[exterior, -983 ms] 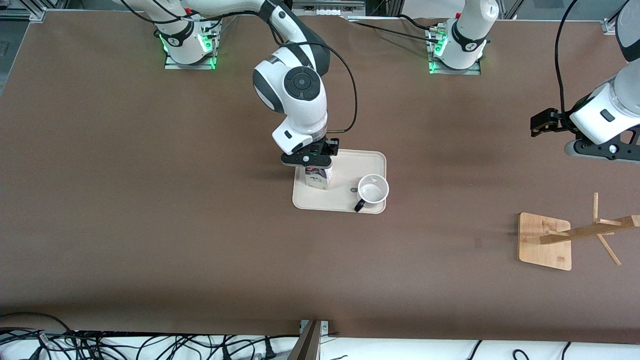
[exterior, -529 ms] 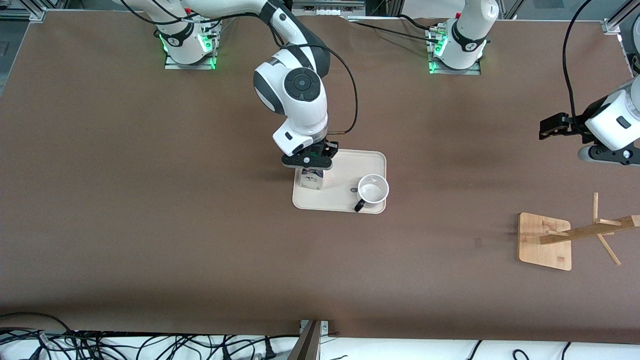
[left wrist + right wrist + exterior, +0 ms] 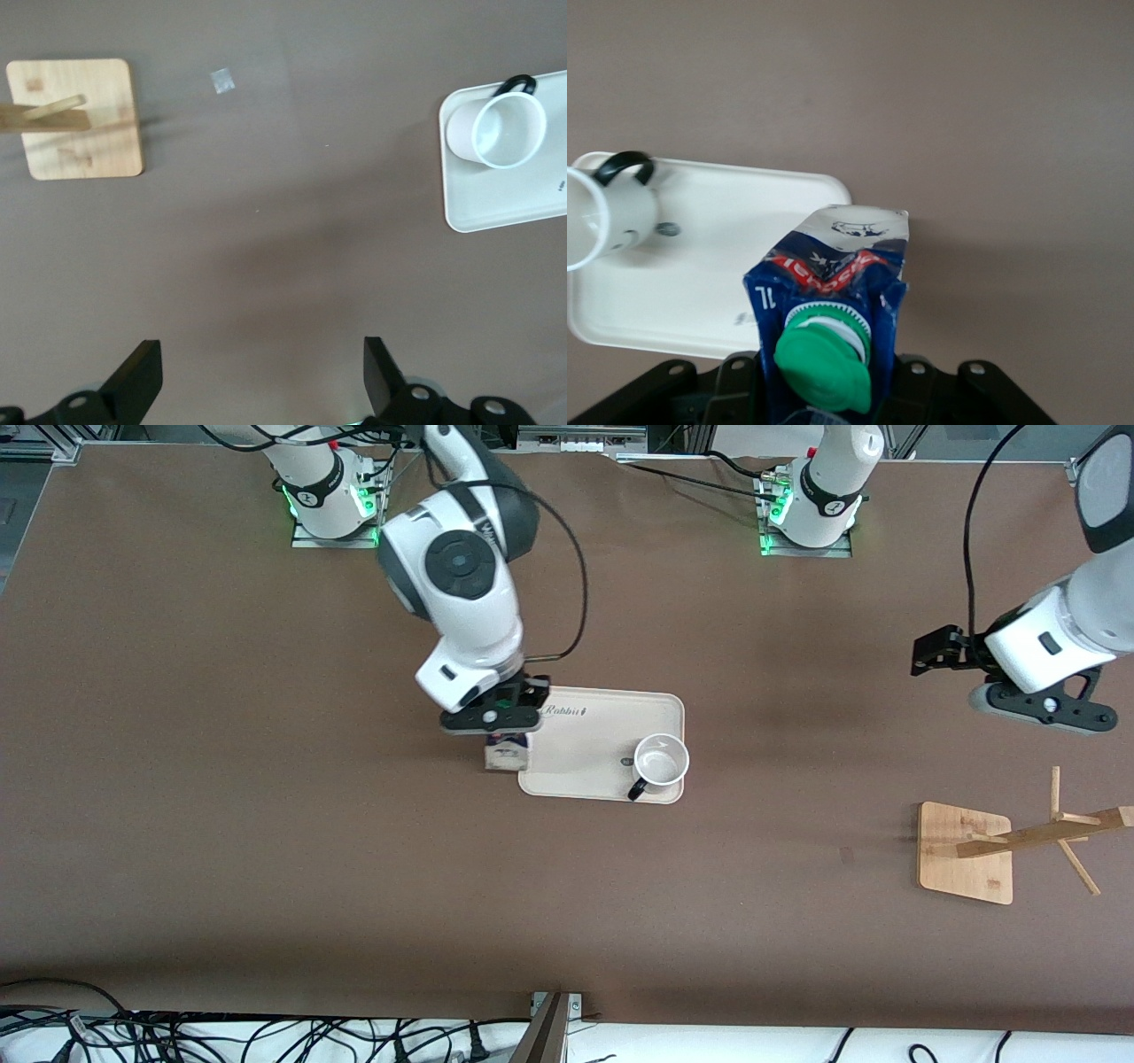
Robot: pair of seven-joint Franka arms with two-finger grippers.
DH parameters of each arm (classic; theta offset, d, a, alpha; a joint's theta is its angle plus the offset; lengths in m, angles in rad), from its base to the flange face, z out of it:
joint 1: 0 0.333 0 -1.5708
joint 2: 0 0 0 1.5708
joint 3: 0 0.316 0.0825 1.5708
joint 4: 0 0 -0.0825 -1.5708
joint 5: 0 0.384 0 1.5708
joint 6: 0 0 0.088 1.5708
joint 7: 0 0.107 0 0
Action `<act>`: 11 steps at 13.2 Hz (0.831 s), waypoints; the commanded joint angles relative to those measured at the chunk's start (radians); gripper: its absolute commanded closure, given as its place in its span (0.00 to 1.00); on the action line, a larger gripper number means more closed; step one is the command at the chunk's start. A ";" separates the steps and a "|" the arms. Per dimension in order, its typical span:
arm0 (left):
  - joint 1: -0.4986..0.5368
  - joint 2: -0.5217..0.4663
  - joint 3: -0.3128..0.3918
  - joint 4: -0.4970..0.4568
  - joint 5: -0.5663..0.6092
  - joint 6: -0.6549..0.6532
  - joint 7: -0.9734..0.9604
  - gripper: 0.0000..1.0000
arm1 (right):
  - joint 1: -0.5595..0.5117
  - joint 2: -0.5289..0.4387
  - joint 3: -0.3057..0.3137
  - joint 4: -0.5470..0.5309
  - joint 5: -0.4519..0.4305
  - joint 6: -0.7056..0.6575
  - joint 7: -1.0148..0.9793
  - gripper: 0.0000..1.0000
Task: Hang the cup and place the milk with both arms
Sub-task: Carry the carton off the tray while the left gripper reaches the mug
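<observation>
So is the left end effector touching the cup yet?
Apart. The front view shows the left end effector open over bare table toward the left arm's end, with the cup sitting on the tray.

A white cup (image 3: 661,763) with a black handle sits on a cream tray (image 3: 585,731) (brown table (image 3: 266,850)), beside a blue-and-white milk carton (image 3: 828,292) with a green cap.

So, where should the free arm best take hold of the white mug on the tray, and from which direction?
Probably from above, on the rim. The mug stands upright on the tray with its mouth open to the top. Its black handle points toward the front camera and should stay free for hanging. The left tool is open.
</observation>
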 commanded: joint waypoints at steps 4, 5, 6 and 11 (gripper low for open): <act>-0.016 0.025 -0.025 0.066 -0.009 -0.011 0.010 0.00 | -0.261 -0.204 -0.084 -0.321 0.136 0.028 -0.532 0.63; -0.025 0.040 -0.042 0.066 -0.003 -0.008 0.003 0.00 | -0.261 -0.213 -0.131 -0.362 0.138 0.037 -0.603 0.62; -0.049 0.063 -0.050 0.075 -0.005 -0.002 -0.019 0.00 | -0.261 -0.232 -0.168 -0.431 0.139 0.080 -0.640 0.61; -0.126 0.148 -0.048 0.166 0.009 0.018 -0.105 0.00 | -0.261 -0.258 -0.207 -0.576 0.139 0.209 -0.680 0.57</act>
